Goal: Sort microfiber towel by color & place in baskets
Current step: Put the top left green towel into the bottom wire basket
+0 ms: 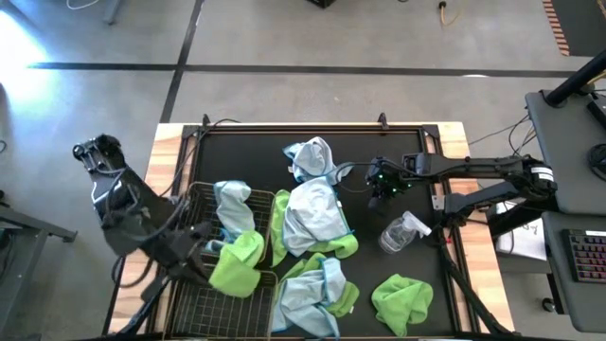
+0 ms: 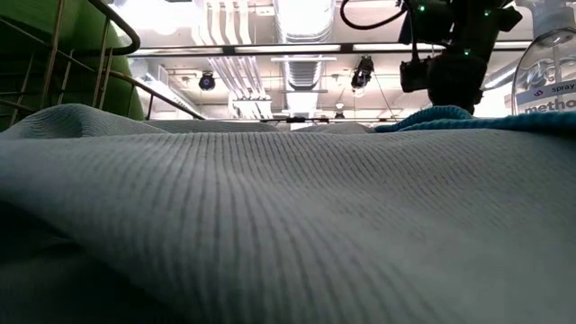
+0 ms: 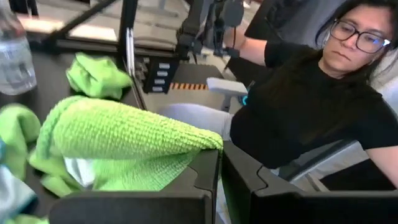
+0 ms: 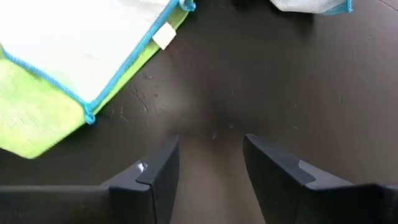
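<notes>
My left gripper [image 1: 202, 254] [image 3: 221, 157] is over the two wire baskets [image 1: 194, 213] at the table's left and is shut on a lime green towel [image 1: 237, 265] [image 3: 118, 140]. A pale blue towel [image 1: 233, 214] lies in the far basket. My right gripper [image 1: 383, 188] [image 4: 210, 163] is open above the bare black mat, right of the loose pile. In that pile, pale blue towels [image 1: 312, 213] [image 1: 311, 156] [image 1: 320, 289] lie over green ones [image 1: 341, 248]. One green towel [image 1: 401, 301] lies alone near the front edge. My left gripper pinches the green towel between its two fingers at one bunched end [image 3: 202, 144]. The rest of the cloth [image 3: 93, 134] bulges away from the fingers in a thick fold. It droops over the wire where the two baskets meet [image 1: 248, 275].
A clear spray bottle [image 1: 402, 232] [image 2: 547, 72] lies on the mat beside the right arm. A pale blue towel [image 2: 270, 207] fills the low view's foreground. A person [image 3: 311, 93] sits beyond the table's near edge. The mat [image 1: 398, 152] is bare around the right gripper.
</notes>
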Robot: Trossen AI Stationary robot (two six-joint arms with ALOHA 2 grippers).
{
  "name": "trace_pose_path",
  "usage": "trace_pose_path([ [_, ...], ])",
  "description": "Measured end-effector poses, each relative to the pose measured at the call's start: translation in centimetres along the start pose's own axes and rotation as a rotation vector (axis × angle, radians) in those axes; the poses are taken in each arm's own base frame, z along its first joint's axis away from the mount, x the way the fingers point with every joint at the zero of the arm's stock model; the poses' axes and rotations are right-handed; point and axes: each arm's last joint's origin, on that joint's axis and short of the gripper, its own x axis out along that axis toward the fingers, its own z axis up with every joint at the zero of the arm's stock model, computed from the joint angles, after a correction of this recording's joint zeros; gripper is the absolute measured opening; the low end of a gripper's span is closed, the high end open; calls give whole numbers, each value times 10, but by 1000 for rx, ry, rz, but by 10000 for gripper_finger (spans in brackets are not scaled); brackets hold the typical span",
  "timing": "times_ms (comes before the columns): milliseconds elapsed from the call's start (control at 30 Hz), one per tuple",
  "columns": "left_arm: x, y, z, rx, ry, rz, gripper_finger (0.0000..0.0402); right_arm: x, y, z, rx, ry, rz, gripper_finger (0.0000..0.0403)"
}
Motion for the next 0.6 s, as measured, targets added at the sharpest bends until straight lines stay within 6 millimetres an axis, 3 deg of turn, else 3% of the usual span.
trace_pose_path([
  [200, 15, -29, 4, -31, 67, 7, 0, 0, 1, 4, 2, -41, 15, 171],
  [400, 19, -68, 32, 104, 109, -29, 0, -1, 2, 7, 13, -71, 28, 171],
  [600, 12, -101, 58, 195, 155, 49, 0, -1, 2, 7, 25, -70, 28, 171],
])
